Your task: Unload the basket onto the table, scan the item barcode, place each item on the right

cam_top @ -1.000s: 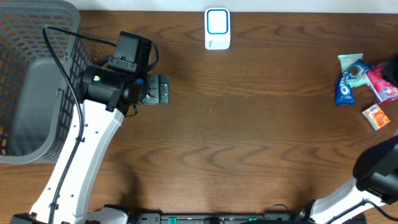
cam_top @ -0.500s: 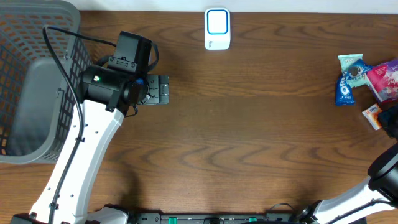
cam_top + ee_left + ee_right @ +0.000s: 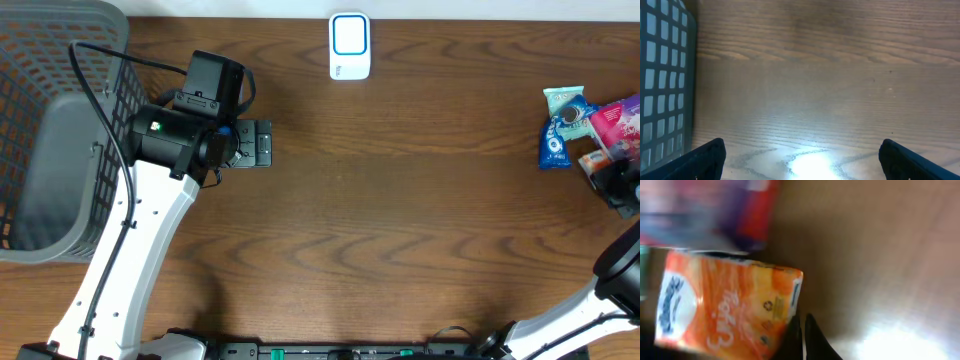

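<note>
The item in play looks to be the orange packet (image 3: pixel 725 300), lying flat at the right edge of the tabletop (image 3: pixel 400 220). It sits just beside a blue biscuit pack (image 3: pixel 556 125) and a pink pack (image 3: pixel 620 122). From overhead only a sliver of the packet shows, because the right gripper (image 3: pixel 612 180) sits over it. In the right wrist view that gripper's fingers are pressed together with no visible gap, their tips at the packet's lower right edge, near its corner. Whether they have nipped a fold of the wrapper or closed on nothing cannot be told from here. The packet lies skewed to the tabletop's edges, and since it is cropped in one view and covered in the other, its long axis is hard to fix. The scanner (image 3: pixel 350 45), a white box with a blue-framed window, stands at the middle of the far edge, well apart from the packet and off to the gripper's left. Any carry would have to run that way, with the barcode face turned toward the window. The right arm is plainly the nearer one. The left gripper (image 3: pixel 255 145) hangs with its fingers spread wide over bare wood near the basket (image 3: pixel 60 30) at the left edge, holding nothing.
</note>
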You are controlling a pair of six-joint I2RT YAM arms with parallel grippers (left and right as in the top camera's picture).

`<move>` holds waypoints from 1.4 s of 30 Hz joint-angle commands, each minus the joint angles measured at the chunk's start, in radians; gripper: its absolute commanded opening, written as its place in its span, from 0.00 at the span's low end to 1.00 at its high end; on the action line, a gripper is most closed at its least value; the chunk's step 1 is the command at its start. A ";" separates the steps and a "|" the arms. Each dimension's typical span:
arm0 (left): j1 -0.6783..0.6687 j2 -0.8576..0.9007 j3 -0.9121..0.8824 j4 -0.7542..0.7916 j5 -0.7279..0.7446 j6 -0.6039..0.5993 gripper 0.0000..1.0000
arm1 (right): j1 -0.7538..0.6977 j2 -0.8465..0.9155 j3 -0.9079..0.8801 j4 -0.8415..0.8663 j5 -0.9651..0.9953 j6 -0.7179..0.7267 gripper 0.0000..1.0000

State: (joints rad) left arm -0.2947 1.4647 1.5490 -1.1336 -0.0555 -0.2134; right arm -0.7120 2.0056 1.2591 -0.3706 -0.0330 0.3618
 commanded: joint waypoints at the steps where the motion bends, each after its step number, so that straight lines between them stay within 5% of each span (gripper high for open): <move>1: 0.004 0.005 0.005 -0.003 -0.009 -0.010 0.98 | 0.033 0.016 0.005 0.031 -0.180 -0.066 0.03; 11: 0.003 0.005 0.005 -0.003 -0.009 -0.010 0.98 | 0.043 -0.087 0.166 -0.174 -0.208 -0.034 0.06; 18: 0.004 0.005 0.005 -0.004 -0.009 -0.010 0.98 | 0.043 -0.371 0.198 -0.292 -0.210 0.043 0.13; 23: 0.004 0.005 0.005 -0.004 -0.009 -0.010 0.98 | 0.049 -0.575 0.197 -0.513 -0.225 0.042 0.53; 26: 0.004 0.005 0.005 -0.003 -0.009 -0.010 0.98 | 0.064 -0.667 0.172 -0.645 -0.246 0.024 0.58; 33: 0.004 0.005 0.005 -0.004 -0.009 -0.010 0.98 | 0.142 -0.853 -0.031 -0.665 -0.423 -0.037 0.65; 34: 0.004 0.005 0.005 -0.003 -0.009 -0.010 0.98 | 0.162 -0.875 -0.063 -0.693 -0.443 -0.037 0.99; 42: 0.004 0.005 0.005 -0.003 -0.009 -0.010 0.98 | 0.219 -0.898 -0.197 -0.986 -0.454 -0.037 0.99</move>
State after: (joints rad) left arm -0.2947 1.4647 1.5490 -1.1336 -0.0555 -0.2134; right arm -0.5003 1.1145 1.1023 -1.3136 -0.4629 0.3325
